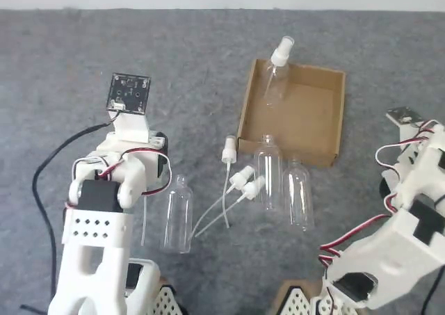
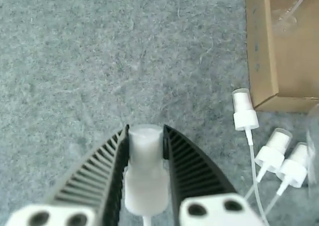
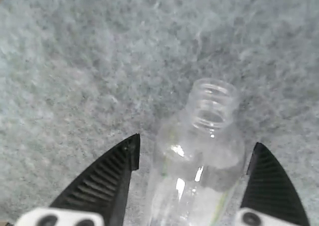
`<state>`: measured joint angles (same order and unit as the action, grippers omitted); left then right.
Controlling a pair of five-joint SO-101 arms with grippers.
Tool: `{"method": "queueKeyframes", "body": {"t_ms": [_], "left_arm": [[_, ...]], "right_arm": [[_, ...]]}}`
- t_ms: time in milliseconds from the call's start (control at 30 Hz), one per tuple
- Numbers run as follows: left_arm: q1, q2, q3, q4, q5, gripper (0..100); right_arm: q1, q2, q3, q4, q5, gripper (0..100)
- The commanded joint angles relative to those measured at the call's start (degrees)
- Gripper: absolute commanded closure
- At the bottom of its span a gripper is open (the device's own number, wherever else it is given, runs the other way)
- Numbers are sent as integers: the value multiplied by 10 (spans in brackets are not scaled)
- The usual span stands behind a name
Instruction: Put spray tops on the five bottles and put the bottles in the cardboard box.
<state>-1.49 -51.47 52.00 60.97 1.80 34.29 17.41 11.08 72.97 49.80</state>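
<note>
bottle (image 1: 276,85) in box (image 1: 316,117), spray tops (image 1: 240,179) — before it

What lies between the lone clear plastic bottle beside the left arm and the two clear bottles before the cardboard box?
Three loose white plastic spray tops with long dip tubes, lying on the grey carpet; the high view shows them.

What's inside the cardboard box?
One clear bottle with its spray top on, apparently lying along one side of the cardboard box, top poking past the far rim. The remaining floor looks bare; the strip behind the near wall is hidden.
</note>
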Motion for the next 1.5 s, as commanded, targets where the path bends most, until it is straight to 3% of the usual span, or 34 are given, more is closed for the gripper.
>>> {"method": "queueKeyframes", "body": {"t_ms": [0,167,300,433,700,933,1167,1467], "left_arm": [[2,-17,-3,-16,6,988],[2,-17,-3,-16,6,988],[2,-17,-2,-16,6,988],[2,-17,-2,-15,6,988],[2,-17,-2,-15,5,988],[2,-17,-15,-15,5,988],[6,-67,-102,21,5,988],[2,-146,-333,114,-33,988]], "right_arm": [[-6,-12,-34,-10,-5,720],[-8,-12,-40,-15,-5,855],[-6,-12,-71,-14,-7,865],[-10,-14,-147,52,-43,866],[-79,-73,-258,159,-133,946],[-183,-214,-252,213,-198,946],[-347,-366,-239,257,-280,948],[-613,-530,-11,98,-383,950]]}}
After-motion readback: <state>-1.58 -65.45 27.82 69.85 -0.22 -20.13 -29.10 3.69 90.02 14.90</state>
